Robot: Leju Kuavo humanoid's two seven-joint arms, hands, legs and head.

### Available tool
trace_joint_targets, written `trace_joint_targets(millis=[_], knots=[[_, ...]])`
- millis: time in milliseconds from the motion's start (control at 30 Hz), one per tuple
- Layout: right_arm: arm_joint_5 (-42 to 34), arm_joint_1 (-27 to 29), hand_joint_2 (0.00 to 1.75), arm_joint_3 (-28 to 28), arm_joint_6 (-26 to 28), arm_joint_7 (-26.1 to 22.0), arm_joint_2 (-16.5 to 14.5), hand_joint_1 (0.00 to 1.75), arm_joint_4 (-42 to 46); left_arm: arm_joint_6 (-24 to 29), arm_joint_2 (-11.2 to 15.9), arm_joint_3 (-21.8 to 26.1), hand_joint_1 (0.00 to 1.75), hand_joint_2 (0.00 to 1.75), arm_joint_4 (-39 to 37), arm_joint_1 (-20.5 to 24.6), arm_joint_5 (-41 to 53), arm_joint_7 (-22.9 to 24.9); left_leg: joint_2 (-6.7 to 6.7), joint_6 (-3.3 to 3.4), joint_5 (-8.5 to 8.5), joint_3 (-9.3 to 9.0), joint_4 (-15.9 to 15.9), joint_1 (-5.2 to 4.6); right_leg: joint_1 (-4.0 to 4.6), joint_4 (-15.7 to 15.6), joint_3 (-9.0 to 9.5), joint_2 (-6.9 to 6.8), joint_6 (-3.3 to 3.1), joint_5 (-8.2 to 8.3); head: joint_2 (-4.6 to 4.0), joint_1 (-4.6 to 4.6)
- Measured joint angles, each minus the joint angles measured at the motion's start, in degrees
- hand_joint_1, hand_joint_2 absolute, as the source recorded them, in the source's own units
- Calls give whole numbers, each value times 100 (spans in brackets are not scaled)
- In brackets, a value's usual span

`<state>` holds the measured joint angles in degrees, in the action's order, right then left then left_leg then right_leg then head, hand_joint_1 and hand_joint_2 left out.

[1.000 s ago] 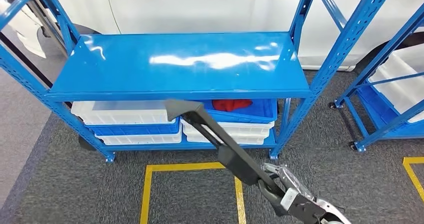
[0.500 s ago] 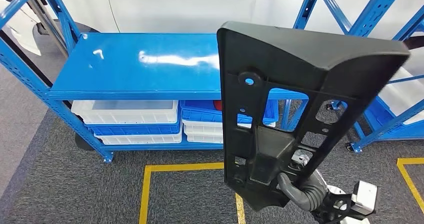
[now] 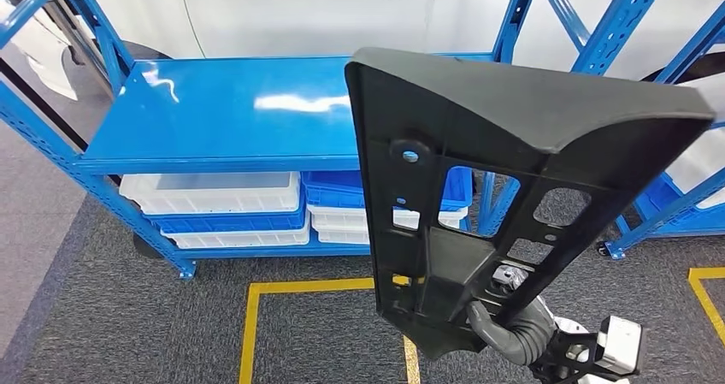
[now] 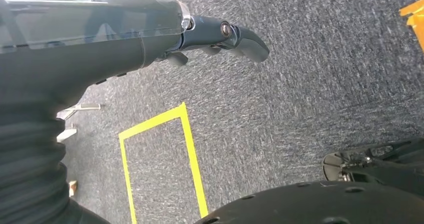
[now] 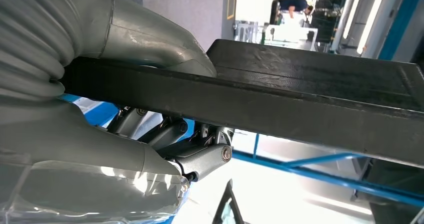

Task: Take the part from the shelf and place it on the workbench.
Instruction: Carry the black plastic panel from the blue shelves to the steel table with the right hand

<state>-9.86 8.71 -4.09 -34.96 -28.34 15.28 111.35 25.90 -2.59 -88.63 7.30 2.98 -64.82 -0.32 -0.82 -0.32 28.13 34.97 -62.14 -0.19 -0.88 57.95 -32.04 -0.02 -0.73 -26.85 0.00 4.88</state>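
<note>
Head view, part (image 3: 479, 136) hiding shelf's (image 3: 214, 119) right end

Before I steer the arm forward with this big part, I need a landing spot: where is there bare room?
The blue shelf top is bare on its left and middle. The black part, held by the right hand, hides its right end. Below, the lower shelf is crowded with stacked white bins and blue bins.

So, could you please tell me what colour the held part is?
The large plastic part is matte black, clearest in the head view.
</note>
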Motion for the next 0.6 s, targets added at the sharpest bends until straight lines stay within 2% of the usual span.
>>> trace_joint_targets(millis=[67, 100, 133, 167, 200, 233, 300, 333, 433, 467, 533, 600], knots=[[3, 32, 175, -32, 19, 3, 0, 175, 12, 7, 3, 0, 0, 175, 0, 20, -31, 13, 0, -35, 374, 331, -740, 12, 13, 1, -1, -18, -36, -1, 0, 1], [7, 52, 175, -45, 33, 6, 0, 175, 12, 8, 5, 0, 0, 175, 0, 32, -39, 13, 0, -45, 495, 484, -1079, 16, 21, 4, -1, -23, -44, -3, 0, 0], [14, 73, 175, -56, 53, 10, 0, 175, 12, 7, 6, 0, 0, 175, 0, 41, -44, 12, 0, -49, 514, 560, -1254, 19, 25, 8, 2, -22, -47, -5, 0, 1], [21, 94, 175, -62, 78, 16, 0, 175, 13, 4, 7, 0, 0, 175, 0, 44, -44, 12, 0, -46, 425, 536, -1210, 21, 27, 13, 7, -16, -48, -8, 0, 1], [30, 115, 175, -65, 103, 22, 0, 175, 20, -3, 8, 0, 0, 175, 0, 41, -41, 16, 0, -35, 254, 412, -955, 23, 27, 19, 14, -7, -45, -13, 0, 1], [37, 134, 175, -65, 125, 27, 0, 175, 32, -9, 9, 0, 0, 175, 0, 32, -35, 24, 0, -16, 54, 222, -561, 24, 27, 29, 20, 5, -35, -22, 0, 1], [49, 165, 175, -65, 165, 32, 0, 175, 68, -22, 11, 0, 0, 175, 0, 15, -22, 44, -1, 37, -174, -97, 109, 14, 49, 61, 10, 26, 8, -49, 0, 1], [52, 176, 175, -65, 179, 34, 0, 175, 84, -24, 12, 0, 0, 175, 1, 11, -18, 51, -4, 63, -202, -168, 268, 9, 59, 73, -1, 33, 34, -58, 0, 1], [69, 199, 175, -65, 202, 44, 0, 175, 108, -29, 8, 0, 0, 175, 2, 12, -11, 56, -14, 149, -211, -176, 335, 8, 54, 85, -11, 35, 126, -74, 0, 2], [75, 204, 175, -65, 210, 48, 0, 175, 117, -39, 5, -1, 0, 175, 2, 14, -8, 57, -11, 182, -225, -182, 358, 15, 47, 150, -33, 33, 158, -129, 0, 1], [93, 208, 175, -66, 223, 61, -1, 175, 134, -81, 1, -2, 0, 175, 2, 15, -19, 66, 12, 234, -263, -186, 389, 32, 27, 595, -216, 29, 213, -436, 0, 0], [114, 207, 175, -69, 230, 85, -4, 175, 139, -116, 2, -2, 0, 175, 2, 16, -54, 79, 26, 257, -285, -161, 382, 25, 10, 1302, -528, 27, 253, -823, 0, -1]])
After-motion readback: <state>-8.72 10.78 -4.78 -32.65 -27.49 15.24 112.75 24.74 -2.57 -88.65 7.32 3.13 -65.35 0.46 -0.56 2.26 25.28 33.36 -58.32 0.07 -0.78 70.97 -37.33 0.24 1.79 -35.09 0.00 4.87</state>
